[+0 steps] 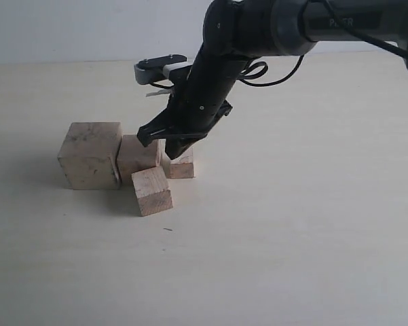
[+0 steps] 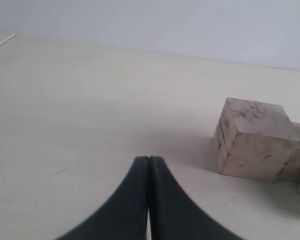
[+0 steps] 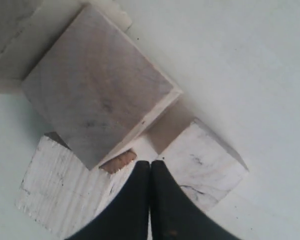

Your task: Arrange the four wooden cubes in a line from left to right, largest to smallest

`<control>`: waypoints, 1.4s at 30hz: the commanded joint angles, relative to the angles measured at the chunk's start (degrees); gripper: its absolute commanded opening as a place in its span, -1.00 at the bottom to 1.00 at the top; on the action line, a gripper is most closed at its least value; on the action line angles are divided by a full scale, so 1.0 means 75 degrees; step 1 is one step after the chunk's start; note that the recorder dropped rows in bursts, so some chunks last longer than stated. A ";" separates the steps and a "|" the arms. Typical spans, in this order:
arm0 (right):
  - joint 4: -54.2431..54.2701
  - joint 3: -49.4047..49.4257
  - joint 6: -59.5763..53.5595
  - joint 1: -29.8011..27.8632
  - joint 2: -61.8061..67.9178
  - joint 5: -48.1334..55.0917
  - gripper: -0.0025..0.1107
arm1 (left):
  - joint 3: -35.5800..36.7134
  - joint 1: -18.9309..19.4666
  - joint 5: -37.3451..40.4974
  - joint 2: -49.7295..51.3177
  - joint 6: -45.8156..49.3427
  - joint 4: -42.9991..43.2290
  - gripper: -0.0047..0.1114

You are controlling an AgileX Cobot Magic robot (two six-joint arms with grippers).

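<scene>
Four wooden cubes sit clustered left of centre in the exterior view. The largest [image 1: 89, 155] is leftmost, with the second [image 1: 138, 155] touching its right side. A third [image 1: 153, 191] lies turned askew in front, and the smallest [image 1: 184, 166] is behind right, partly hidden by my right gripper [image 1: 171, 155]. That gripper is shut and empty, its tips down among the cubes. In its wrist view the right gripper [image 3: 150, 163] points at the gap between three cubes. My left gripper [image 2: 149, 159] is shut and empty over bare table, apart from the scribbled largest cube [image 2: 254, 140].
The pale table [image 1: 292, 224] stretches to the right of and in front of the cubes. The black right arm [image 1: 217, 75] slants down from the upper right over the cluster. A white wall [image 1: 88, 27] backs the table.
</scene>
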 commanded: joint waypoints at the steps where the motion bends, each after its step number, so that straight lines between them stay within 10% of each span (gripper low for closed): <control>1: 0.0054 0.0037 -0.0119 -0.0150 0.0011 0.0107 -0.96 | -0.0003 -0.0048 -0.0055 -0.0029 -0.0025 0.0037 -0.92; 42: 0.0878 0.0023 -0.0452 -0.1932 0.0519 0.0038 -0.96 | -0.0003 -0.0048 -0.0055 -0.0029 -0.0025 0.0037 -0.92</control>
